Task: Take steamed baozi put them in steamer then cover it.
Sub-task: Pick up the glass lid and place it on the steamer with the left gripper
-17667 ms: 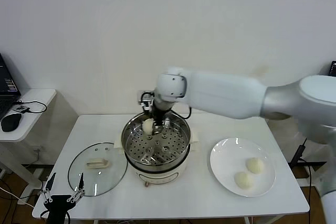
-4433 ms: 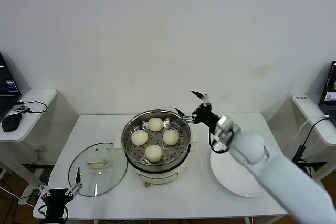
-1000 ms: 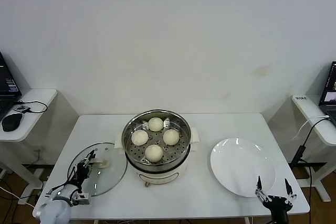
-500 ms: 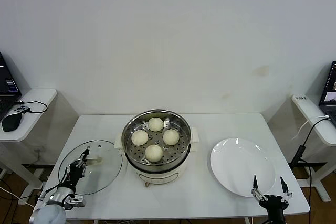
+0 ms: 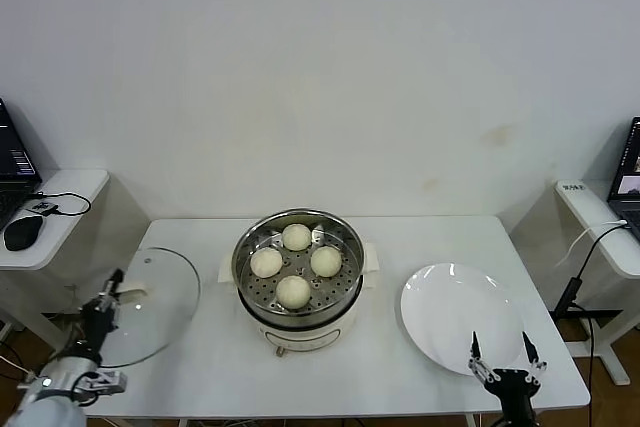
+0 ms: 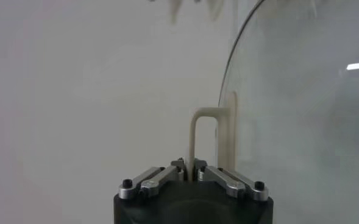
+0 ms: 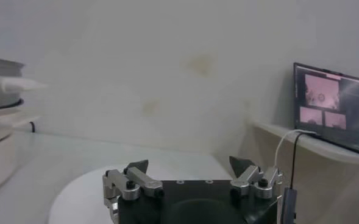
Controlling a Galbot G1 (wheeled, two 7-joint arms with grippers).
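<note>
Four cream-white baozi [image 5: 295, 265] lie on the perforated tray inside the steel steamer [image 5: 300, 309] at the table's middle. My left gripper [image 5: 108, 299] is shut on the cream handle [image 6: 202, 141] of the glass cover [image 5: 150, 305], which is lifted and tilted off the table at the left, beside the steamer. The cover [image 6: 301, 115] stands on edge in the left wrist view. My right gripper [image 5: 499, 357] is open and empty, parked low at the table's front right edge, in front of the plate.
An empty white plate [image 5: 460, 319] lies to the right of the steamer; its rim [image 7: 75, 192] shows in the right wrist view. A side desk with a mouse [image 5: 20, 232] stands far left, another shelf with a laptop [image 7: 331, 103] far right.
My left gripper has closed on the cover's handle and lifted it off the table, moving it left and tilting it up. The right gripper moved from the steamer down to the front right.
</note>
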